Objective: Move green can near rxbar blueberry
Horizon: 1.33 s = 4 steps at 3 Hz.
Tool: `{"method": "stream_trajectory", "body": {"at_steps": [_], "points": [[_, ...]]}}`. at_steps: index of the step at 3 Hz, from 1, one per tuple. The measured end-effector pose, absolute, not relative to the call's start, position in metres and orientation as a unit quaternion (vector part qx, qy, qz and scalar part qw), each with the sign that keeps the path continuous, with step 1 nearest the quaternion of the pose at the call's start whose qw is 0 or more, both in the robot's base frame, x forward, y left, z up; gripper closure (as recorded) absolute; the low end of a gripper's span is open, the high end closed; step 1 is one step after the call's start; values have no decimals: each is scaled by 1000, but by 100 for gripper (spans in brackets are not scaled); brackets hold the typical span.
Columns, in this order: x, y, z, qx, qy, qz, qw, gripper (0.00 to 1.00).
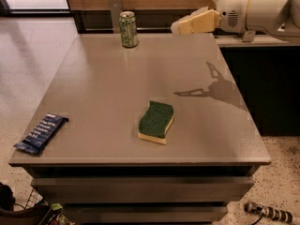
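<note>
The green can [128, 29] stands upright near the far edge of the grey table [112, 93], left of centre. The rxbar blueberry [41, 133], a dark blue wrapper with white text, lies at the table's front left corner. My gripper [180, 26] hangs above the table's far right part, to the right of the can and clear of it, higher than the can's top. It holds nothing that I can see.
A yellow sponge with a green top [156, 122] lies on the table front of centre. A dark counter [262, 78] stands right of the table. A black and white object [269, 213] lies on the floor at lower right.
</note>
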State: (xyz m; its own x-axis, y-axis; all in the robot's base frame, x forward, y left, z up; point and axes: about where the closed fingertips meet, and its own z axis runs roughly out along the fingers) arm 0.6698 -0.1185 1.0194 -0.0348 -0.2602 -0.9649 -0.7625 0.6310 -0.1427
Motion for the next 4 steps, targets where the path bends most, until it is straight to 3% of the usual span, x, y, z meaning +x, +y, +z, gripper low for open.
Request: {"method": "stream_trajectory", "body": {"at_steps": [3,4], "points": [[829,-59,974,-257,688,247,632,0],[854,-56,965,-250,697,245,625,0]]}}
